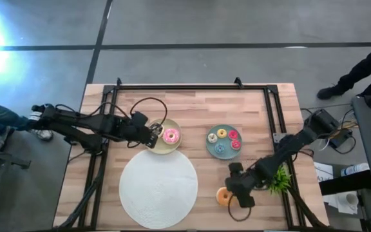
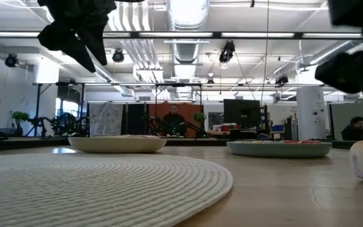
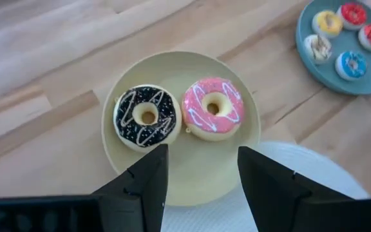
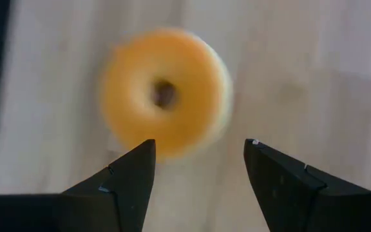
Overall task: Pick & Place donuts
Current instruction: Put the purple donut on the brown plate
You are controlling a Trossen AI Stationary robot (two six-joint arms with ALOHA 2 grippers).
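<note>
A dark brown donut (image 3: 147, 116) and a pink donut (image 3: 213, 108) lie flat, side by side, on the beige plate (image 3: 179, 174). My left gripper (image 3: 201, 167) hangs open above that plate's near side and touches nothing. In the high view it (image 1: 153, 134) partly covers the brown donut, and only the pink donut (image 1: 171, 135) shows whole. An orange donut (image 4: 163, 93) lies flat on the bare wood near the table's near edge. My right gripper (image 4: 198, 161) is open just above it, the orange donut (image 1: 224, 196) ahead of its fingertips.
A teal plate (image 1: 224, 142) right of centre holds several smaller donuts. The large white round mat (image 1: 158, 187) lies in front of the beige plate (image 1: 165, 145). A small green plant (image 1: 279, 178) stands by the right arm. A black frame runs along the table's edges.
</note>
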